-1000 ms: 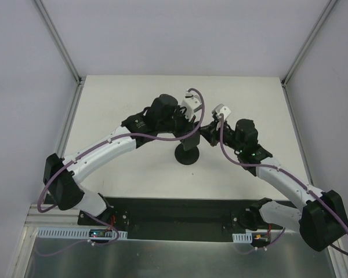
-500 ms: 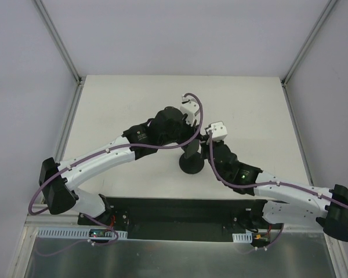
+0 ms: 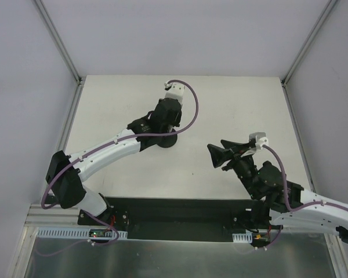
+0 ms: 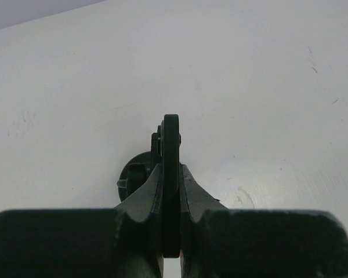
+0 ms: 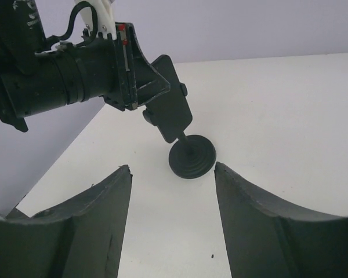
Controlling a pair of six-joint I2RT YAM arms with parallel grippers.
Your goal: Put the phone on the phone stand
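Note:
My left gripper is shut on the phone, a thin black slab seen edge-on between the jaws. In the right wrist view the phone tilts above the phone stand, its lower end meeting the top of the stem over the round base. From above, the left gripper covers the phone, and only the stand's base shows. My right gripper stands open and empty, to the right of the stand and apart from it. Its jaws frame the stand from a distance.
The white table is bounded by metal rails at its left and right edges and a grey back wall. The black mounting plate with both arm bases lies along the near edge.
The right gripper has opened, let go near the stand and pulled back to the near right. The left gripper, still shut on the phone, has moved left and farther back along with the stand.

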